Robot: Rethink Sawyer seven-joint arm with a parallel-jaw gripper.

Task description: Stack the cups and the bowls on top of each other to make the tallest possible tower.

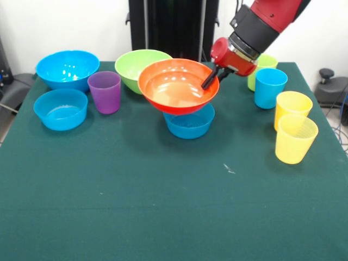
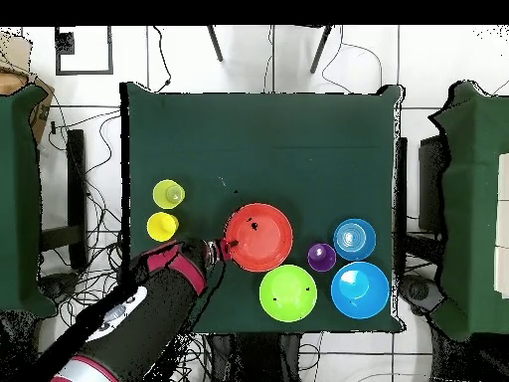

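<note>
Tool (image 1: 210,81) pinches the right rim of the wide glossy orange plastic bowl (image 1: 176,87), which hangs tilted just over the small blue plastic bowl (image 1: 190,123) at mid-table. I'd level it, centre it, lower gently, then let go; the translucent purple plastic cup (image 1: 105,91) waits to the left.

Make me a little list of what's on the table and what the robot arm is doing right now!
gripper: gripper shut on the rim of the orange bowl
orange bowl: tilted, held just above a small blue bowl
purple cup: upright on the table, not stacked yet
other bowls: lime green bowl, large blue bowl, another small blue bowl
other cups: blue cup, lime green cup behind it, two yellow cups
table: green cloth
</note>
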